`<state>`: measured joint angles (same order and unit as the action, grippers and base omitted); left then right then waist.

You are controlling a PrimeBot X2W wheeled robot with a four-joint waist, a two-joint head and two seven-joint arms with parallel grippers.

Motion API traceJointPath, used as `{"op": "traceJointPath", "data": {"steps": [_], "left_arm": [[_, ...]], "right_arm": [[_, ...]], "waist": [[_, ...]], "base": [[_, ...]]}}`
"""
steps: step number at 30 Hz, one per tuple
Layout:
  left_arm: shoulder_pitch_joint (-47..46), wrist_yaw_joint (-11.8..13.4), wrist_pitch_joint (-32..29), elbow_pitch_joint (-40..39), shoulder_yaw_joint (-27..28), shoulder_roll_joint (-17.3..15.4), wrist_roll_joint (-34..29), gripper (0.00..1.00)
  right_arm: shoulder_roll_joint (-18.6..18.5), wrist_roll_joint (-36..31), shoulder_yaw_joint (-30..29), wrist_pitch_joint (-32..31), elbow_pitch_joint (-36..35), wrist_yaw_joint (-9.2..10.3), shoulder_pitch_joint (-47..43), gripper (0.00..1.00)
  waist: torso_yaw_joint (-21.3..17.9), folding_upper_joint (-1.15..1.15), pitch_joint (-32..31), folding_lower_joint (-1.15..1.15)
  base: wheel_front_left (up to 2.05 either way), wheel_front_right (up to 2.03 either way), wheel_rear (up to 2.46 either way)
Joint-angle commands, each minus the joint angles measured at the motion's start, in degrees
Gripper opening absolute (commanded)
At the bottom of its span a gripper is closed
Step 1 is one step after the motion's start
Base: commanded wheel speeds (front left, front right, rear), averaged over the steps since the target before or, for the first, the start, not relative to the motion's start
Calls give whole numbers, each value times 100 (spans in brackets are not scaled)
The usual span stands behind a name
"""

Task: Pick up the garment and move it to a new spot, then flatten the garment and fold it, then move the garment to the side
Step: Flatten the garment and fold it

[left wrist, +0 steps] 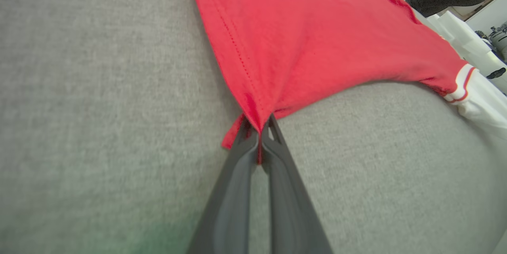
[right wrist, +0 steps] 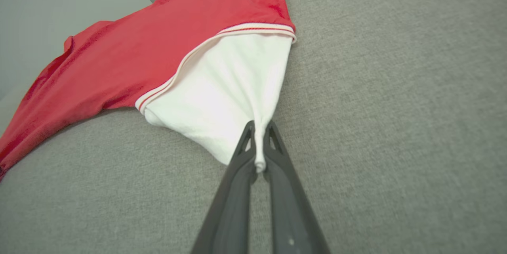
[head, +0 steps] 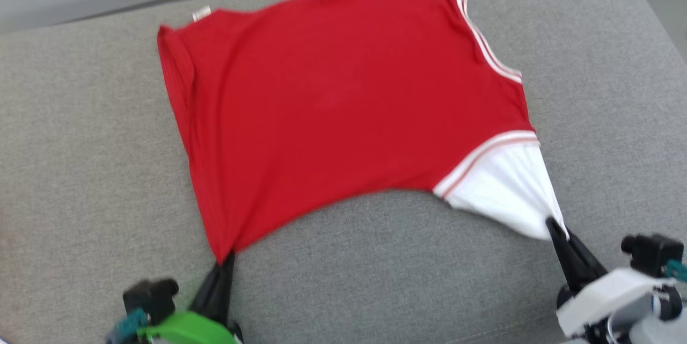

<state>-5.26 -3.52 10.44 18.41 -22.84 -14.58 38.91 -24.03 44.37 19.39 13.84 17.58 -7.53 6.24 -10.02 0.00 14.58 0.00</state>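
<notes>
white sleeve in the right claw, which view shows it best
The right wrist view: the white sleeve spreads close and whole, from its striped seam down to the tip pinched in the right claw. The head view shows it smaller, at lower right; the left wrist view catches just its edge.

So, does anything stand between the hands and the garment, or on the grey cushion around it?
Nothing visible does. The left hand is shut on a red corner of the garment, the right hand on its white sleeve. The grey cushion around it looks bare.

Garment (head: pixel 343 108): soft matt knit cloth. Couch (head: pixel 590 92): coarse grey woven fabric. Claw fingers (left wrist: pixel 233 190): matt dark plastic.
</notes>
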Motion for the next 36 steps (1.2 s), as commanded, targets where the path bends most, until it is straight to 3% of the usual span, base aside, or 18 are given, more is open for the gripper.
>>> {"op": "traceJointPath", "data": {"steps": [1,5,10,17,25,30,36], "left_arm": [[524,103,-16,-208,-41,50,114,0],[1645,422,-212,-1189,-87,123,414,0],[1983,701,-630,-2148,-72,-57,559,0],[1028,936,-1298,-2509,57,-194,531,0],[-309,1108,-2110,-2410,141,-167,649,0],[-713,1213,-2323,-2047,189,-139,711,0],[-1070,1103,-2332,-1549,112,24,731,0]], "right_arm": [[-12,-3,-78,17,-97,7,-441,0],[14,90,-383,-99,-567,7,-1381,0],[-63,55,-837,-416,-1069,7,-1679,0],[8,-319,-1077,-1229,-1430,6,-474,0],[127,-860,-1013,-2387,-804,6,1473,0],[316,-1408,-1033,-2539,-289,6,2190,0],[506,-1931,-1010,-2528,350,7,2643,0]], "waist": [[193,0,-633,0],[218,0,-631,0],[295,0,-501,0],[351,0,-218,0],[506,0,175,0],[596,0,333,0],[685,0,453,0]], "base": [[0,0,0],[0,0,0],[0,0,0],[0,0,0],[0,0,0],[0,0,0],[0,0,0]]}}
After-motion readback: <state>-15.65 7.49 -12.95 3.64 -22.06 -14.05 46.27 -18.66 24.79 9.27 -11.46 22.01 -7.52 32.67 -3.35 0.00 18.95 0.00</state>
